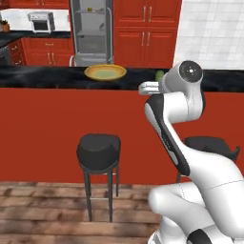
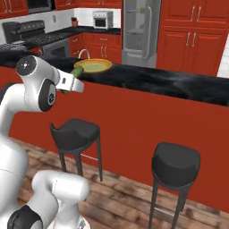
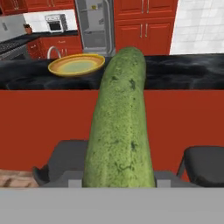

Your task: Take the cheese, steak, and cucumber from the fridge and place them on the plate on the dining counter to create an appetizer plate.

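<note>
There is one cucumber (image 3: 120, 127), one plate (image 1: 105, 72), one fridge (image 1: 91, 31), two black stools (image 2: 175, 166), one toaster oven (image 2: 102, 19) and one long tabletop (image 1: 43, 76).

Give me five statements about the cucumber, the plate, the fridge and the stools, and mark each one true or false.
1. The end effector holds the cucumber. True.
2. The cucumber already lies on the plate. False: it is in the end effector, on the near side of the dining counter.
3. The plate sits on the dining counter. True.
4. The cheese and the steak are on the plate. False: the plate has nothing on it.
5. The fridge door is shut. False: its shelves show, so it stands open.
6. Two dark stools stand before the red counter front. True.
</note>
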Tool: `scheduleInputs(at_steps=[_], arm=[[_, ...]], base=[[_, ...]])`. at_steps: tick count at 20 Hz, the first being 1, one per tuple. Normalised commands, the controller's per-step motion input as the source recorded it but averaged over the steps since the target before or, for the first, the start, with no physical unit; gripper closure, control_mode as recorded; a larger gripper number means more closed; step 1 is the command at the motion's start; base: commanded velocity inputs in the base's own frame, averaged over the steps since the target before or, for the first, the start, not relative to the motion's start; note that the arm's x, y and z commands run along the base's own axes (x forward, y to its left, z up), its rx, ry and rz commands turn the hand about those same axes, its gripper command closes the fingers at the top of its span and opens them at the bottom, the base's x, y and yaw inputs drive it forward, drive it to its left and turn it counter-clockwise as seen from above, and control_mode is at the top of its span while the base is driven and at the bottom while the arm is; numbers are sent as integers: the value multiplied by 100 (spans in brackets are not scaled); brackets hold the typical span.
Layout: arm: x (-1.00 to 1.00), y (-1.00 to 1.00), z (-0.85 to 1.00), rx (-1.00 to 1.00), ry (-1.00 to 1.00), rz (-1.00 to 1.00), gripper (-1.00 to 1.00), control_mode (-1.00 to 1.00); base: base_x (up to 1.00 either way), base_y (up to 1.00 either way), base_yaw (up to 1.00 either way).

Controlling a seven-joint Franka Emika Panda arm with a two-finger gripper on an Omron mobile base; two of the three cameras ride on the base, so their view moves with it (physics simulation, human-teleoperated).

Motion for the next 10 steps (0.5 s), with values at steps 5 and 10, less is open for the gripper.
scheduleInputs(at_steps=[5,10], arm=[[0,0,0,0,0,0,100,100],[0,0,0,0,0,0,100,100]], base=[[43,54,-30],[56,37,-25]])
